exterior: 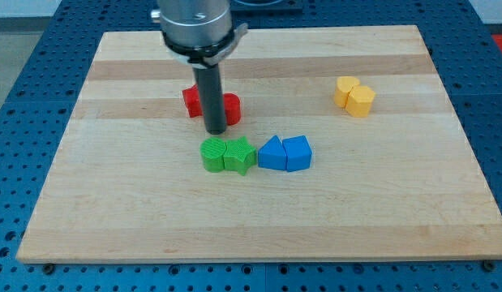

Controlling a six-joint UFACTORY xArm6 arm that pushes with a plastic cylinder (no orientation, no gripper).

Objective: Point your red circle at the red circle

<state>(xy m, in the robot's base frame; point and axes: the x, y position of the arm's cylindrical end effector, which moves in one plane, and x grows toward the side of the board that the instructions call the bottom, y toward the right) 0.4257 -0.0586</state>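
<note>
A red round block (232, 109) lies on the wooden board (259, 203), just right of my rod. A second red block (190, 101) lies just left of the rod; its shape is partly hidden by the rod. My tip (216, 130) stands between the two red blocks at their near side, touching or almost touching the red round block. The rod covers the gap between them.
A green round block (212, 154) and a green star block (241, 155) lie side by side below my tip. Two blue blocks (272, 153) (298, 152) sit to their right. Two yellow blocks (345, 91) (361, 100) lie at the upper right.
</note>
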